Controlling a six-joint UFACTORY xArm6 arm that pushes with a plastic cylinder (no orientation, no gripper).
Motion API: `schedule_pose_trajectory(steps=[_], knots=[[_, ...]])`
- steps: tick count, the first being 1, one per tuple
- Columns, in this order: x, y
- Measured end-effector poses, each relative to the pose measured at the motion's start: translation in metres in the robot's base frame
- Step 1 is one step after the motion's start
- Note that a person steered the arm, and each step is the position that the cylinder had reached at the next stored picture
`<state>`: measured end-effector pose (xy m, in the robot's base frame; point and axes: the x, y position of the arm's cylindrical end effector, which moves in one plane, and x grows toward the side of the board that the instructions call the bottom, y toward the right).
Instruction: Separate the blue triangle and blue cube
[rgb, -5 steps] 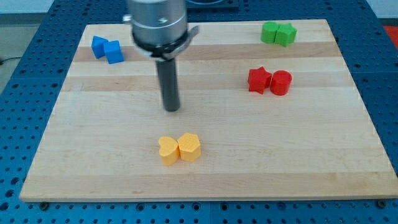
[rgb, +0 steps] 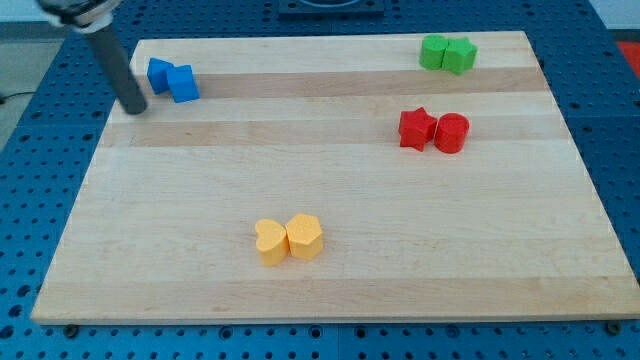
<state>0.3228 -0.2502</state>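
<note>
Smooth pale wood board (rgb: 330, 200). My tip (rgb: 135, 110), plain dark rod w/ no jaws, grasps nothing, touches no block. Matte blue triangle (rgb: 159, 73) just to its upper right, blue cube (rgb: 184, 84) touching triangle's far side.

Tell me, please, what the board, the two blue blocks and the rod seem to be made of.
The board looks like light wood with a smooth finish: pale strips with visible grain run across it. The blue triangle and the blue cube, touching each other, look like matte plastic or painted wood; the even colour leaves this open. The rod is dark and dull, perhaps metal or rubber; my tip rests left of the blue triangle.
</note>
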Motion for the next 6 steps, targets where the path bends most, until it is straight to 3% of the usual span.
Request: schedule_pose_trajectory(steps=[2, 5, 6], knots=[[-0.024, 0.013], [-0.033, 0.081], [0.0, 0.045]])
